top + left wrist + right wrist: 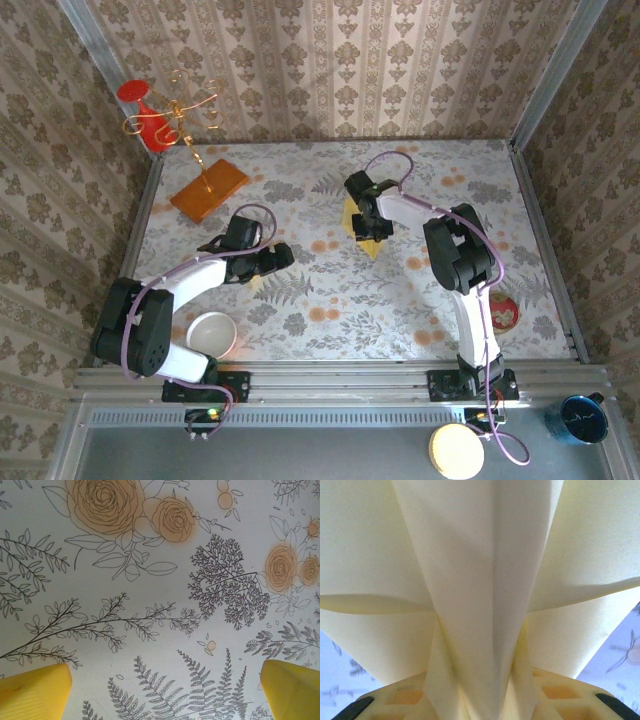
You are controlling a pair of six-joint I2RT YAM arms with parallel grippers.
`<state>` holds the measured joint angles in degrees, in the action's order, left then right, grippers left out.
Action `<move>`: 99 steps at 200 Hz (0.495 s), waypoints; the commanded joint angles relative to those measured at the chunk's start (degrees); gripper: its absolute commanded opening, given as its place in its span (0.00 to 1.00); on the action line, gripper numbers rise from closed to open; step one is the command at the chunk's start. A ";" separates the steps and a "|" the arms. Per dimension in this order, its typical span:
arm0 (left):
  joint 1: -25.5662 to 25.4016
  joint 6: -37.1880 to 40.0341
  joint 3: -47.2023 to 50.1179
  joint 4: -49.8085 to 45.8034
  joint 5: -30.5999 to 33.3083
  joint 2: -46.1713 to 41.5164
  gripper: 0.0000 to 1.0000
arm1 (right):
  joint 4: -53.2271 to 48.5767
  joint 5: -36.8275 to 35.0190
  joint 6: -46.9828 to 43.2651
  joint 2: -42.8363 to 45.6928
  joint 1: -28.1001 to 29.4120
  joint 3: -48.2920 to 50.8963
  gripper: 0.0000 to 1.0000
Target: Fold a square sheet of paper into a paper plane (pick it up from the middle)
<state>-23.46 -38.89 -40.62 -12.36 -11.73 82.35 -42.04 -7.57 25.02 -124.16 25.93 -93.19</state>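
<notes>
Paper plane (373, 246), pale yellow and folded, sits near the middle of the floral tablecloth (330, 300) in the top view, pinched by the right gripper (368, 222). The left gripper (278, 258) is well apart at nine o'clock of it, jaws spread and empty. A white bowl (210, 333) lies at seven o'clock.

In the left wrist view, the yellow fingers (32, 692) stand wide apart at five and seven o'clock, with bare tablecloth between them.

In the right wrist view, the plane's centre crease runs from twelve to six o'clock, down into the right gripper's clamped jaws.
</notes>
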 commanded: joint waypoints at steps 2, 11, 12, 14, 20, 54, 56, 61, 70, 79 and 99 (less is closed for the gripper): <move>0.36 1.37 -1.13 -2.22 1.00 -1.65 0.99 | 0.26 -3.21 -1.93 -3.18 -0.87 -1.44 0.39; 0.35 1.41 -1.20 -2.23 1.00 -1.78 1.00 | 0.92 -3.23 -2.47 -3.28 -0.97 -1.69 0.40; 0.35 1.39 -1.21 -2.23 1.00 -1.77 1.00 | 0.96 -3.19 -2.53 -3.28 -0.97 -1.71 0.40; 0.33 1.41 -1.21 -2.23 1.00 -1.75 1.00 | 0.99 -3.16 -2.63 -3.28 -0.97 -1.77 0.39; 0.31 1.37 -1.22 -2.23 1.01 -1.83 1.00 | 1.08 -2.83 -2.98 -3.44 -1.06 -2.05 0.40; 0.36 1.63 -2.13 -3.24 1.26 -2.66 1.00 | 0.83 -1.61 -3.39 -1.80 -1.15 -2.80 0.40; 0.35 1.67 -2.23 -3.32 1.31 -2.75 1.00 | 0.76 -1.58 -3.35 -1.59 -1.15 -2.79 0.40; 0.35 1.78 -2.47 -3.60 1.43 -3.07 1.00 | 0.73 -1.37 -3.37 -0.91 -1.15 -2.67 0.40; 0.41 2.04 -2.86 -4.16 1.91 -3.78 1.00 | 0.73 -1.13 -3.33 0.54 -1.10 -2.45 0.40; 0.44 2.35 -3.45 -4.77 2.72 -4.54 1.00 | 0.82 -1.04 -3.21 2.08 -1.22 -2.20 0.42; 1.03 2.99 -4.28 -5.79 4.74 -6.47 1.00 | 0.73 -0.94 -2.83 5.24 -1.49 -1.62 0.45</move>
<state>-23.46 -38.09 -42.24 -15.53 -10.13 78.98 -40.53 -8.43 22.44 -124.64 24.99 -94.89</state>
